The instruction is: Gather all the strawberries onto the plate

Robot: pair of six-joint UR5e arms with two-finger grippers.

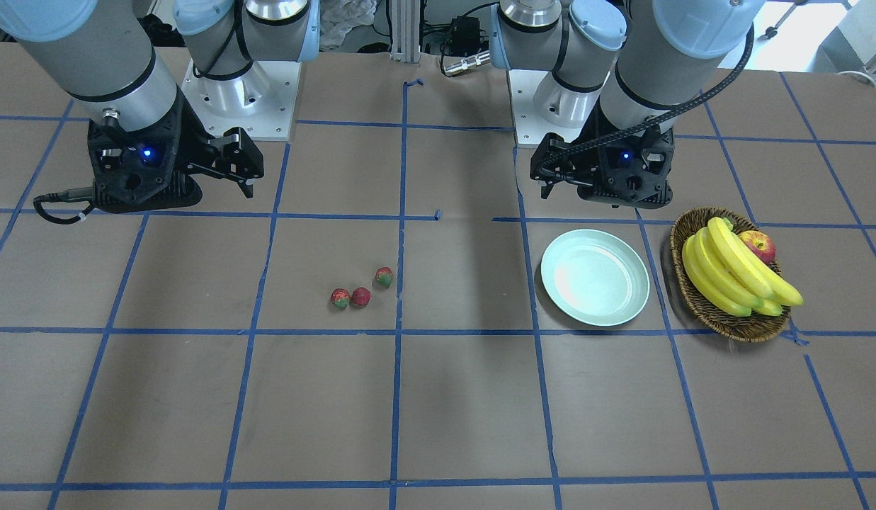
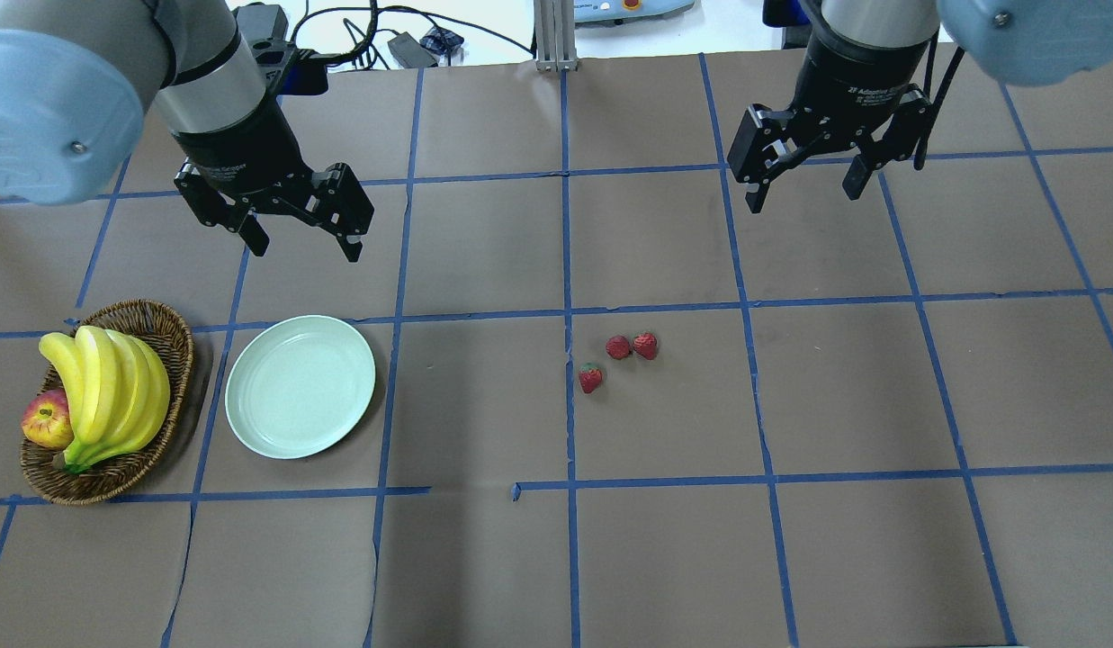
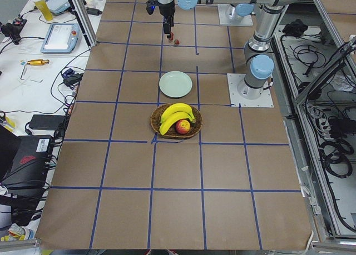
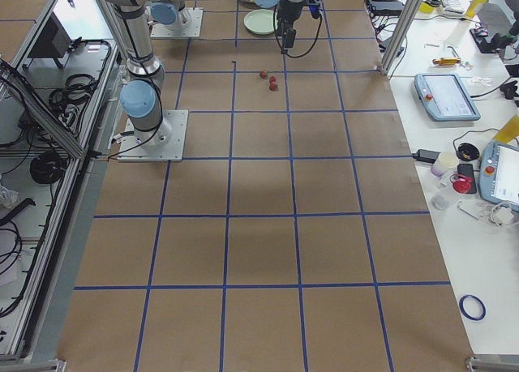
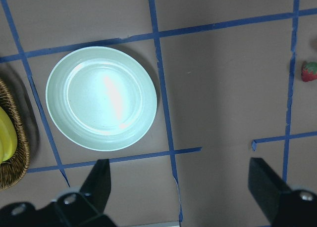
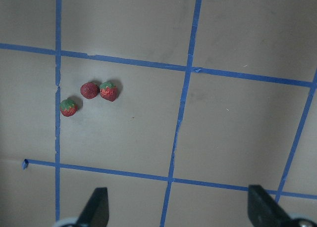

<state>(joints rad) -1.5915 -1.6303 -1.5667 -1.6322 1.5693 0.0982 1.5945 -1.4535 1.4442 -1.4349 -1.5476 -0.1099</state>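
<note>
Three strawberries [image 2: 618, 347] lie clustered on the table, well apart from the plate [image 2: 300, 385]. Near the plate hangs the left gripper [image 2: 306, 250], fingers spread; the right gripper [image 2: 805, 200], likewise spread, hangs far from it.

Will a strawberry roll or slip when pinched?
Likely to roll if nudged: the strawberries are small and rounded, lying loose on the tabletop. Two appear to touch, so pinching one probably shoves its neighbour. Tiny beside the open right gripper, they may slip.

the blue-taped brown tabletop [image 2: 664, 558] was occupied by three strawberries [image 2: 618, 347], a plate [image 2: 300, 385] and a wicker basket [image 2: 106, 484].
</note>
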